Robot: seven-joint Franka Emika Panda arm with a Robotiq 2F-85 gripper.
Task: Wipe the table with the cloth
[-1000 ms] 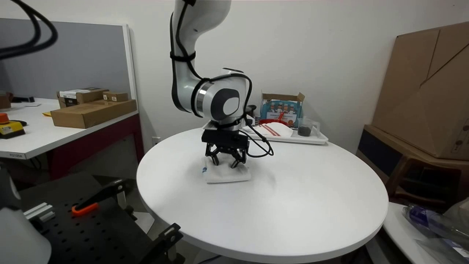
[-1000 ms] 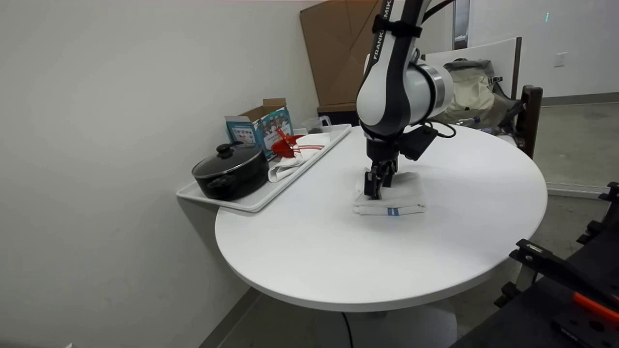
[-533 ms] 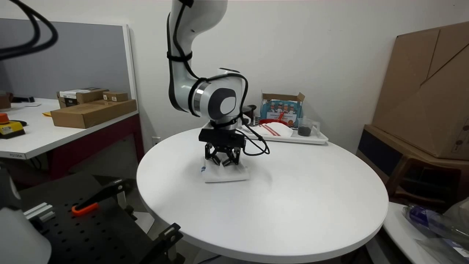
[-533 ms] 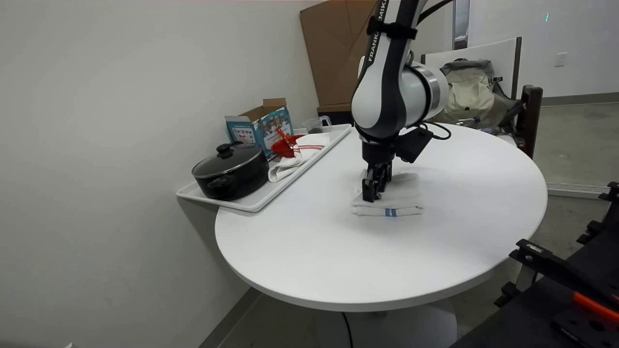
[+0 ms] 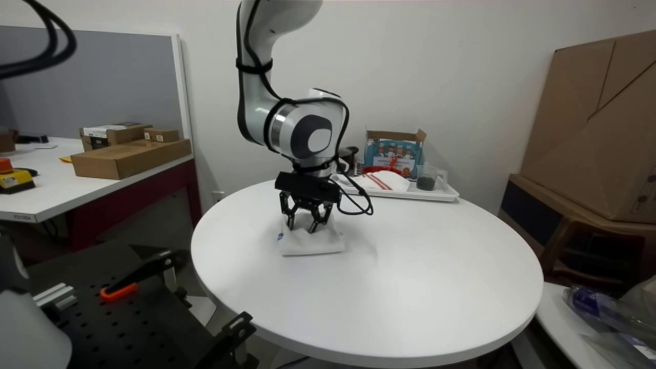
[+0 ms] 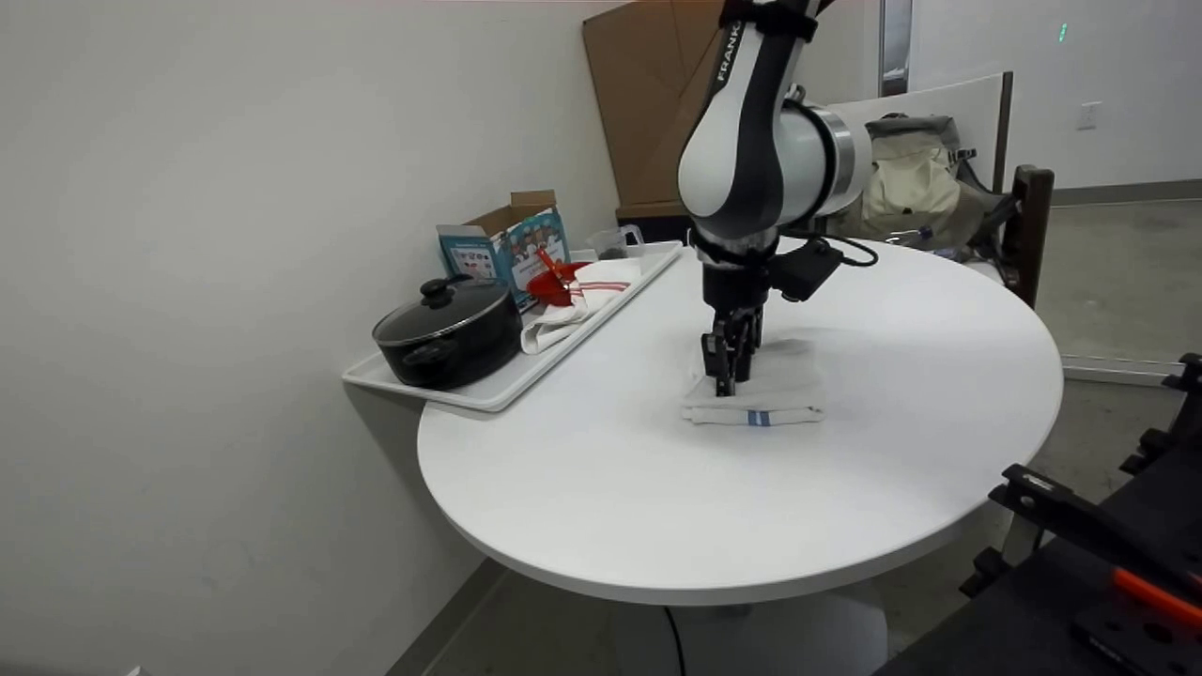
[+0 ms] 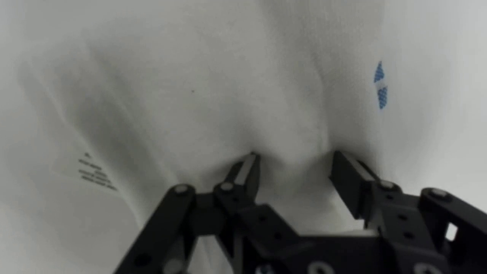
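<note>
Dark print (image 7: pixel 98 176) shows in the wrist view only. Counted: one table (image 6: pixel 582 507), one cloth (image 6: pixel 784 387) lying on it, one gripper (image 7: pixel 294 153). Two fingers (image 7: pixel 348 184) apart, touching cloth; whether grasping, cannot tell.

Both exterior views overlook the table (image 5: pixel 415 297), the wrist view closer.

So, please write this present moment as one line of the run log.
jaws: parted, at the cloth | cloth: folded, on table, unclamped | pot: lidded, on tray

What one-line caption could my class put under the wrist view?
Open gripper down at a creased white cloth, two small blue patches showing at right.
</note>
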